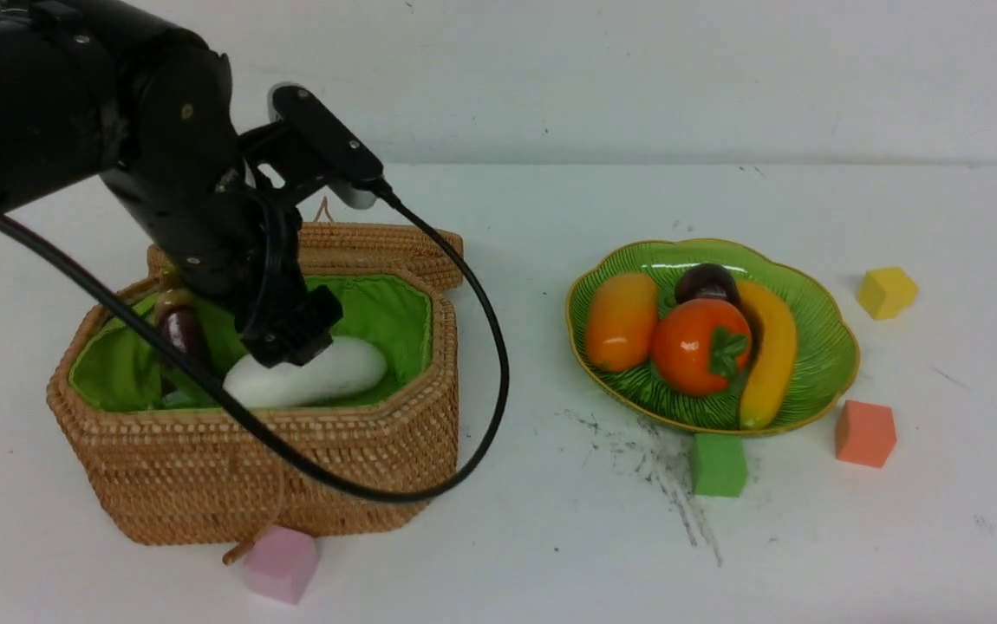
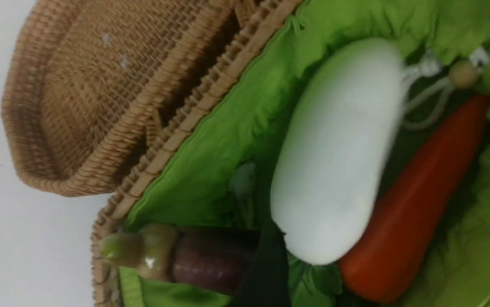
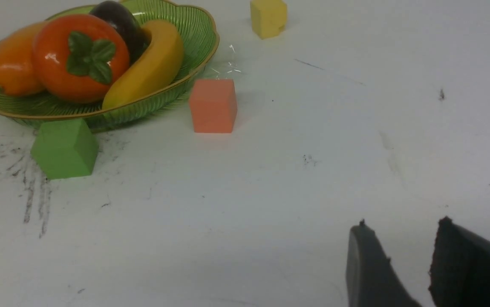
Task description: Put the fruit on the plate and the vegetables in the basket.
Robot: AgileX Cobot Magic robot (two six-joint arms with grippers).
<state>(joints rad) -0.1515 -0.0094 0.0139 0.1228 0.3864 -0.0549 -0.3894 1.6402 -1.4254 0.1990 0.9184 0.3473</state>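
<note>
Front: left gripper (image 1: 290, 347) hung inside the basket (image 1: 290, 468), just over the white vegetable (image 1: 316, 374); eggplant (image 1: 179, 329) beside it. Mango (image 1: 621, 319), banana (image 1: 769, 351), maroon ball (image 1: 707, 282) and orange-red fruit (image 1: 700, 345) sat on the plate (image 1: 819, 364).

Left wrist: fingers (image 2: 266, 273) spread, holding nothing; carrot (image 2: 415, 204) beside the white vegetable.

Right wrist: right gripper (image 3: 398, 256) over bare bench (image 3: 296, 192), fingers slightly apart, empty.

1. Bright, even light across the white table (image 1: 602, 217); shadows are soft and faint.
2. Small glare spots sit on the round orange-red fruit (image 1: 700, 345) and on the plate (image 3: 194, 25) rim.
3. The left wrist view is soft: the white vegetable (image 2: 338, 149) just beside the left gripper (image 1: 290, 342) is blurred along its edge.
4. The right gripper (image 3: 398, 264) fingers are dark and out of focus.
</note>
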